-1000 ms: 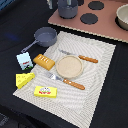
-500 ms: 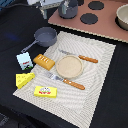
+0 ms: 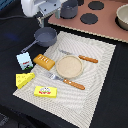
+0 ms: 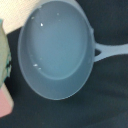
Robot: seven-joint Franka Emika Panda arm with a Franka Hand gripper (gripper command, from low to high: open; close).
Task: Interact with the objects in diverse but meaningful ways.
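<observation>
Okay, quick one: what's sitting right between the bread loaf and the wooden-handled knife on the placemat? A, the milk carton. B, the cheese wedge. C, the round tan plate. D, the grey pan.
C: in the exterior view the round tan plate lies on the placemat between the bread loaf and the knife.

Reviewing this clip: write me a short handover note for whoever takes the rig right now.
Gripper: high above the dark grey long-handled pan; fingers open. Nothing seen held.
Pan: empty, off the woven beige placemat, on the dark table.
Pale blue milk carton, orange-brown bread loaf, yellow holed cheese wedge and flat yellow box: along the placemat's edge at the exterior view's left.
Done: nothing evident; the pan holds nothing.
Left: probably grasp the pan or put a food item in it.
</observation>
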